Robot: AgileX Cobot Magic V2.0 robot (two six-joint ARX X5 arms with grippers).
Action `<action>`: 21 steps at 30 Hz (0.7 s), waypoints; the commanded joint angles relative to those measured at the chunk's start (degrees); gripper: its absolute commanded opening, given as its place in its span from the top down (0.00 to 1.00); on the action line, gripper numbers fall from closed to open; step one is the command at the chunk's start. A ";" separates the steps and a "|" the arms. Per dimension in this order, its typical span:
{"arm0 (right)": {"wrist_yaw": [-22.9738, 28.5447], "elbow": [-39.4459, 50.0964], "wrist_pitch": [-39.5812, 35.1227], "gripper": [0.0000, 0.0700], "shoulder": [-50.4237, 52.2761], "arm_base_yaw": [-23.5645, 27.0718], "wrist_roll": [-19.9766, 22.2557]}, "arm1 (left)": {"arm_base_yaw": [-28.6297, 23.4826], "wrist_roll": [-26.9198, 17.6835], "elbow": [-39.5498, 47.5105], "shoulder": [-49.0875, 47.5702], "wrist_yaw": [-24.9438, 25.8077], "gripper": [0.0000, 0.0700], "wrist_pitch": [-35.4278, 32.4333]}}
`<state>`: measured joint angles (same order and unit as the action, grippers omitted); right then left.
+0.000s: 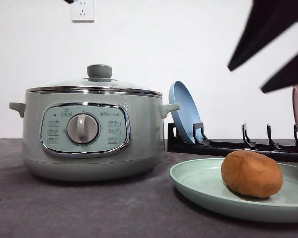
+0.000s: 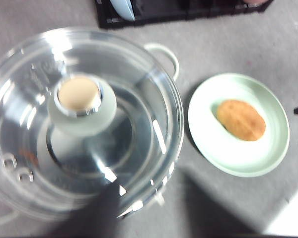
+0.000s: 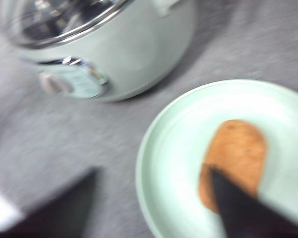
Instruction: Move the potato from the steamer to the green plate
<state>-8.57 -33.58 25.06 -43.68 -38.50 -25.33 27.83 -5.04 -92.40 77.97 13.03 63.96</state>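
Potato (image 1: 251,173) below parted right pincer (image 1: 280,54)

The steamer (image 1: 89,136) has a smooth, satin sage-green body that looks like painted metal or plastic, banded by a bright chrome rim and a chrome ring round its control panel. Its lid (image 2: 84,119) is clear glass — glossy, throwing white glints — with a matt green knob (image 1: 99,71). The potato (image 1: 251,173) has a dull, faintly grainy orange-brown skin. The green plate (image 1: 198,181) is smooth with a soft sheen. The table (image 1: 89,208) wears a grey, felt-like cloth — matt. The blue plate (image 1: 183,111) looks smooth, the rack (image 1: 228,146) glossy black plastic.
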 commanded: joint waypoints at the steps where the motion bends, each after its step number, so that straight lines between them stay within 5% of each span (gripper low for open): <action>1: -0.46 -0.66 -0.30 1.00 -0.28 -0.33 0.49 | 0.33 0.13 -1.07 0.57 0.33 1.00 0.28; 21: -0.40 -0.66 -2.78 1.00 -0.28 -0.35 0.49 | 0.31 0.13 -1.07 0.59 0.36 1.00 0.77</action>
<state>-9.00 -33.58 22.90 -43.68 -38.50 -25.34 27.83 -5.02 -92.40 77.97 13.29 65.23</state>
